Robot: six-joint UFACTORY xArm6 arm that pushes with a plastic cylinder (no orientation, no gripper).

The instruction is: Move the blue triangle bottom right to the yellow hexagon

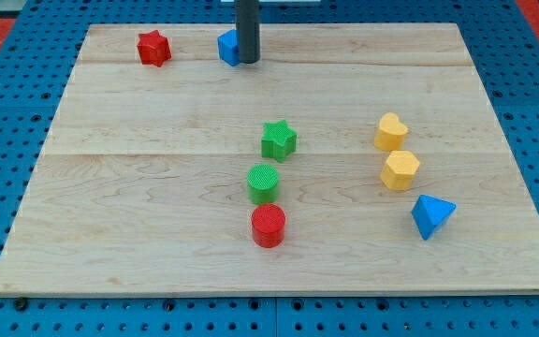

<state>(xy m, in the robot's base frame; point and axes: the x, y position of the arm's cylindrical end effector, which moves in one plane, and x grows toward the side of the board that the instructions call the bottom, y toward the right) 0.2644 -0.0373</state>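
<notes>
Red cylinder (269, 226): nearest the view's bottom, a little left of centre on the table (138, 215).
Blue triangle (432, 215): low on the view's right, just below and right of the yellow hexagon, a small gap between them.
Green cylinder (263, 183): just above the red cylinder, close to it, whether touching I cannot tell.
Yellow hexagon (400, 170): on the view's right, directly under the yellow heart.
Yellow heart (391, 132): just above the hexagon, very close to it.
Green star (278, 139): mid-table, up and slightly right of the green cylinder.
Red star (154, 48): far, near the view's top left.
Blue block (227, 47): far, near the top edge, half hidden behind my rod; shape unclear.
My tip (248, 62): at the view's top, against the blue block's right side, well apart from the blue triangle.
Hand: I have none, only the rod, holding nothing.
</notes>
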